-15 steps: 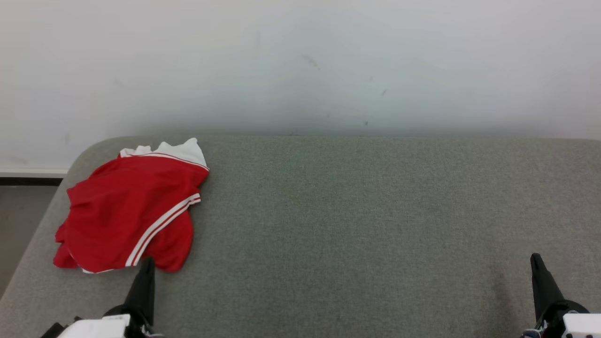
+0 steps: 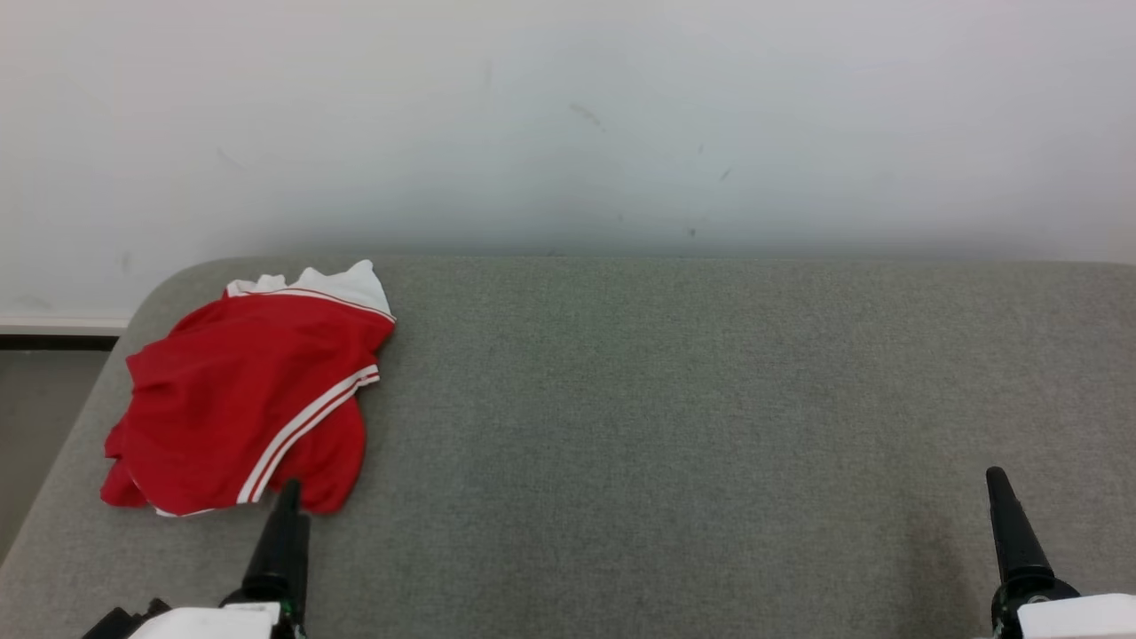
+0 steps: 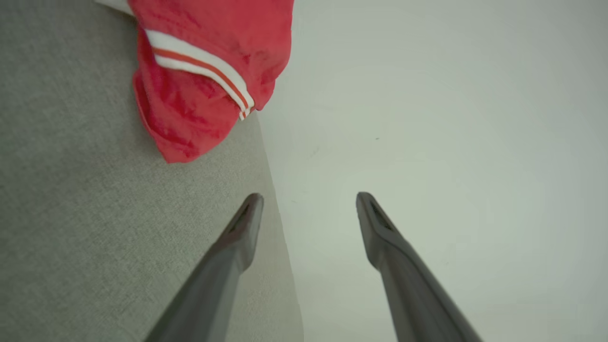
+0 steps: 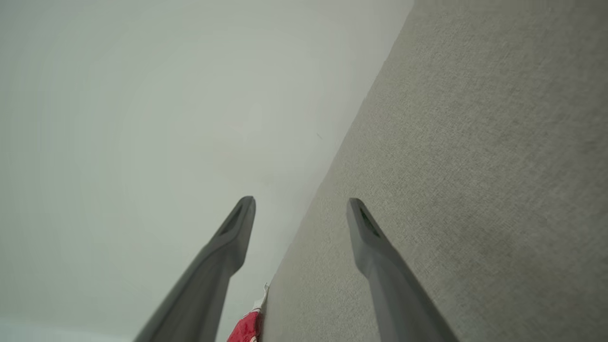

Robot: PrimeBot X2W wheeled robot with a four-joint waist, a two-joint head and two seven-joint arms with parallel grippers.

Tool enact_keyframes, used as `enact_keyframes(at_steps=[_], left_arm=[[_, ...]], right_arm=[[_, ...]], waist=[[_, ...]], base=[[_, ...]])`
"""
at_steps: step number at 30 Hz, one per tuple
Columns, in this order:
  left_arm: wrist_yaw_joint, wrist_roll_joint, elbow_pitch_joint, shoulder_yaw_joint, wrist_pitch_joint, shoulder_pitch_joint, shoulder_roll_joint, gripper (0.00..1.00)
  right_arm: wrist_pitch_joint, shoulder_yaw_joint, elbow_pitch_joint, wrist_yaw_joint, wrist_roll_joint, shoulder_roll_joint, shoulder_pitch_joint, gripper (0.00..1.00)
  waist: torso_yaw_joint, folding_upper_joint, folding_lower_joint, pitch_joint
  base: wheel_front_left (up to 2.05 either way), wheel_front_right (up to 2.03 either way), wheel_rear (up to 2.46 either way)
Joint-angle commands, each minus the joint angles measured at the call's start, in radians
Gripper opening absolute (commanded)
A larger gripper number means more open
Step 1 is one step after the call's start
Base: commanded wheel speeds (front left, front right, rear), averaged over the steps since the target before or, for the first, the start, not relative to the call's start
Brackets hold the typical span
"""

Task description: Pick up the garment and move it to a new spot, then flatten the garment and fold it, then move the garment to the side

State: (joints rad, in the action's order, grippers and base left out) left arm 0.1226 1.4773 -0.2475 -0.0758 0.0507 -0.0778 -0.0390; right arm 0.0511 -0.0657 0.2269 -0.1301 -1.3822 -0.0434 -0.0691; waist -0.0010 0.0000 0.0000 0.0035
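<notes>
Head view: red garment [image 2: 240,413] crumpled, table [image 2: 666,399] far-L corner.

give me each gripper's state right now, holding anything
Left gripper: open, empty; the red garment lies ahead of it.
Right gripper: open, empty.

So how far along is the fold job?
Nothing done: the red garment lies crumpled at the far left corner of the grey table. In hand: the left gripper is open, just short of its near edge; the right gripper is open, far off. Left: pick, move, flatten, fold, set aside.
</notes>
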Motion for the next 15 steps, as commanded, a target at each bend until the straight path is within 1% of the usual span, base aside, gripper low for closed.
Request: enact_keyframes(at_steps=[1, 9, 13, 15], left_arm=[[-0.001, -0.067, 0.027, 0.007, -0.012, -0.01, -0.007, 1.0], [-0.013, -0.266, 0.053, 0.041, -0.047, 0.003, -0.008, 1.0], [-0.018, -0.344, 0.061, 0.055, -0.063, 0.009, -0.008, 1.0], [-0.019, -0.361, 0.062, 0.058, -0.067, 0.01, -0.008, 1.0]], right_arm=[[-0.012, 0.016, -0.028, 0.0, 0.084, -0.02, -0.007, 1.0], [-0.047, 0.034, -0.051, 0.0, 0.277, -0.015, 0.009, 1.0], [-0.064, 0.041, -0.063, 0.0, 0.354, -0.013, 0.016, 1.0], [-0.067, 0.042, -0.066, 0.0, 0.372, -0.012, 0.018, 1.0]], waist=[[0.0, 0.0, 0.0, 0.0], [0.001, 0.0, 0.0, 0.0], [0.001, 0.0, 0.0, 0.001], [0.001, 0.0, 0.0, 0.001]], base=[[0.0, 0.0, 0.0], [0.0, 0.0, 0.0], [0.0, 0.0, 0.0], [0.0, 0.0, 0.0]])
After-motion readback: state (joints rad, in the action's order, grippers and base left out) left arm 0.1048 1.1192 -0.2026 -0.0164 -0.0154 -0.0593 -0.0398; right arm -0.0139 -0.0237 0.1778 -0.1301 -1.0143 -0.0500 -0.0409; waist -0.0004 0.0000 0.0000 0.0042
